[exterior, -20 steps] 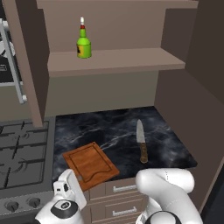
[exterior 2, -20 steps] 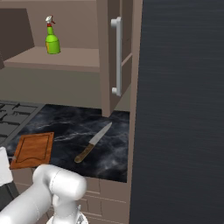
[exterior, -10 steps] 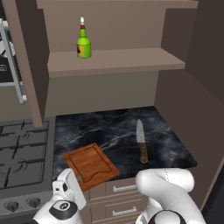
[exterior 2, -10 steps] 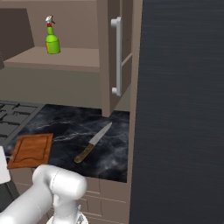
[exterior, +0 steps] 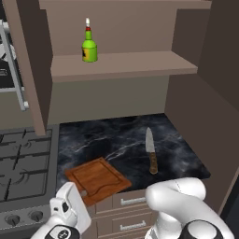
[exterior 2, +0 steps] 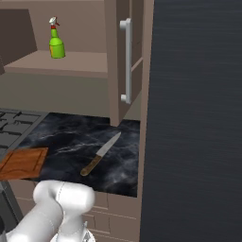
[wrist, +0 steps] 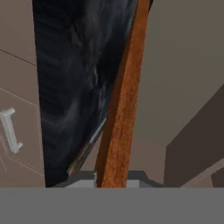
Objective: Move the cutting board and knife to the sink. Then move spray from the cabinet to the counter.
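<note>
Cutting board point(exterior: 97, 179) edge between fingers point(wrist: 83, 180) at counter point(exterior: 121, 140) front

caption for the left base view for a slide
Cutting board overhangs the counter edge, knife beside it, spray on the cabinet shelf.

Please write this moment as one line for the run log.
stage: grasping board | fingers: closed on board edge | knife: on counter | spray: on shelf

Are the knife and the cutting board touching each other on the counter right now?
Apart. The left base view shows bare counter between the cutting board and the knife; the right base view shows the same gap.
</note>
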Available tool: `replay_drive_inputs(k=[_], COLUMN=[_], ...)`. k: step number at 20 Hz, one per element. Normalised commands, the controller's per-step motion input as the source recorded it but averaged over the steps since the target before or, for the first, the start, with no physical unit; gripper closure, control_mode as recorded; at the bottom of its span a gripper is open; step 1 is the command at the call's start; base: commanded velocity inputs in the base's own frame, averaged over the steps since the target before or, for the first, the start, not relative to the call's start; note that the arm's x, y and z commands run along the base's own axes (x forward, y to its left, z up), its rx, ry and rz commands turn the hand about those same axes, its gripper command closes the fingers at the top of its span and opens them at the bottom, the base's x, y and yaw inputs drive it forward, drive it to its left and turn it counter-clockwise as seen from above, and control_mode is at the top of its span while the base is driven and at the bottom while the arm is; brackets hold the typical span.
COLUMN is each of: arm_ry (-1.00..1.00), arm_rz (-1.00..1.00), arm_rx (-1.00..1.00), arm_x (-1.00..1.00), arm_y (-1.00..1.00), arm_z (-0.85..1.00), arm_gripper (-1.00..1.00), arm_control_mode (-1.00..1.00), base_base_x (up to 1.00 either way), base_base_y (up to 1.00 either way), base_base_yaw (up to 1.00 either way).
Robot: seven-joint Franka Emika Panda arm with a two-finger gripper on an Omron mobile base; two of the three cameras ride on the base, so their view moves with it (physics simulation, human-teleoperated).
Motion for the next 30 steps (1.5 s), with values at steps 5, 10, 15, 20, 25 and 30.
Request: replay_drive_inputs(k=[5,10,15,20,25,30], arm_ry=[-0.09,-0.1,-0.07,-0.05,-0.02,-0.02], arm_rz=[0.0,0.02,0.14,0.16,0.08,0.01], arm_rx=[0.0,0.0,0.07,0.09,0.04,0.0], arm_x=[-0.43,-0.17,-0.1,-0.18,-0.2,-0.09], arm_y=[-0.02,-0.08,-0.16,-0.21,-0.35,-0.39], arm_z=[0.75,0.73,0.77,0.8,0.59,0.34], arm_gripper=[1.0,1.0,1.0,1.0,1.0,1.0], arm_control_mode=[-1.0,-1.0,-1.0,-1.0,-1.0,-1.0], base_base_x=[0.0,0.0,0.0,0.0,0.0,0.0], base_base_y=[0.0,0.0,0.0,0.0,0.0,0.0], base_base_yaw=[0.0,0.0,0.0,0.0,0.0,0.0])
